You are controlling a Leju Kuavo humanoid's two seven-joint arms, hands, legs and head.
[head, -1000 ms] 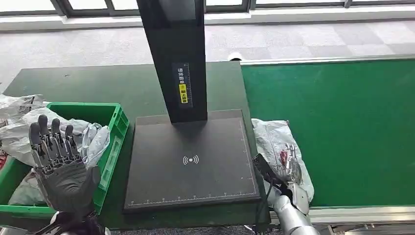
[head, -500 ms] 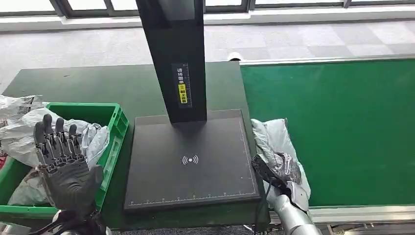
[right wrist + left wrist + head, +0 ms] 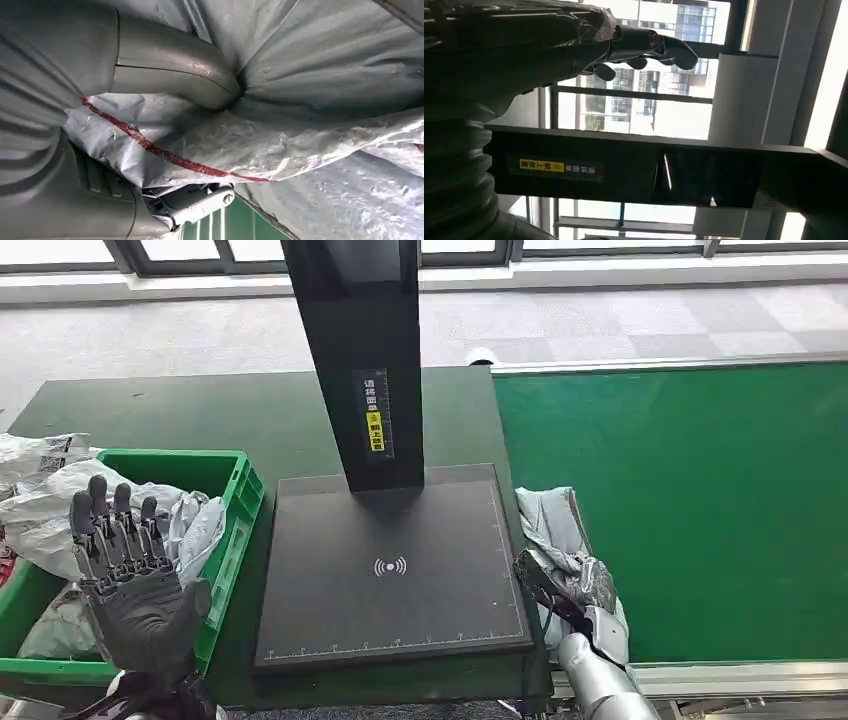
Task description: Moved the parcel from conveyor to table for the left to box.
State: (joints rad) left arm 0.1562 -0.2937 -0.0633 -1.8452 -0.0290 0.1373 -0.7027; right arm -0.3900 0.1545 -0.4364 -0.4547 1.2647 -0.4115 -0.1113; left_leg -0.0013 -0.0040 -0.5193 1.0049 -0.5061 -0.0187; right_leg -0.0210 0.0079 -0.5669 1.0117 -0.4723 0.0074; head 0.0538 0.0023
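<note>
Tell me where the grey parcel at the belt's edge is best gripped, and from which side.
Grip the grey parcel at its near, bunched end, coming from the robot's side. It is a soft, crumpled bag lying flat on the conveyor, so gathered film probably holds better than a flat face. The right hand already holds it there.

— How is my left hand point(image 3: 135, 575) sitting?

— I see it raised at the lower left of the head view, palm up toward the camera, fingers point(image 3: 112, 525) straight and spread, nothing in it. From the left wrist, the fingertips point(image 3: 674, 49) curl slightly in open air.

— And my right hand point(image 3: 575, 590)?

— My silver forearm comes up from the bottom edge and the hand grips the parcel point(image 3: 560, 530). In the right wrist view my thumb point(image 3: 175, 65) presses deep into the grey wrapping.
</note>
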